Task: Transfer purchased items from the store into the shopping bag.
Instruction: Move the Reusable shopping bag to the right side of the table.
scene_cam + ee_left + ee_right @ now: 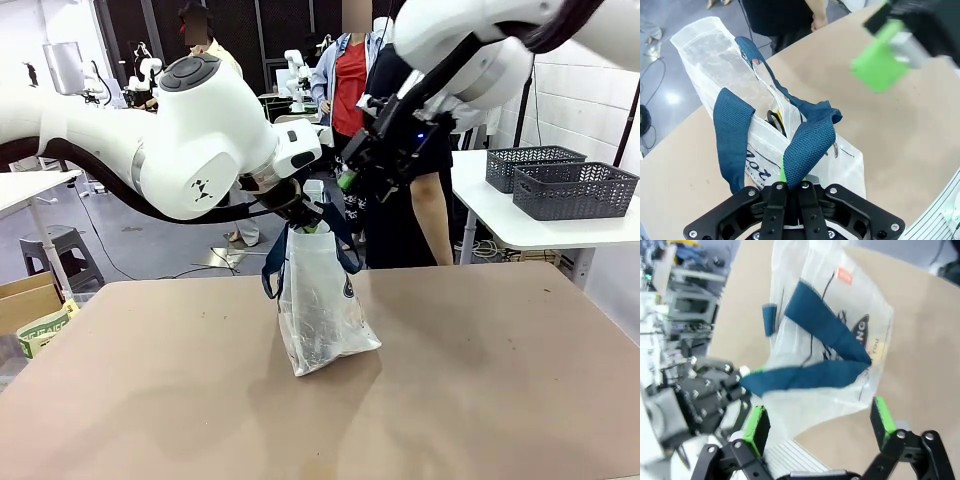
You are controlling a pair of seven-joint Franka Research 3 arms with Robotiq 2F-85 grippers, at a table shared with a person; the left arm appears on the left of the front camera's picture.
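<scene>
L gripper (789, 187) pinches a navy strap of the shopping bag (318, 300), logo script unreadable; R gripper (820, 422) jaws spread beside it.

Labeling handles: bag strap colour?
Navy blue straps on the shopping bag; left wrist view.

The mouth of the shopping bag (318, 310) was partly barred by the navy strap (807, 145) pinched in the shut left gripper (789, 186). To the side of the spread right gripper (820, 432), the second strap (810, 376) hung in a loose loop. Beyond the bag, bare table (500, 380) was left free on every side.
</scene>
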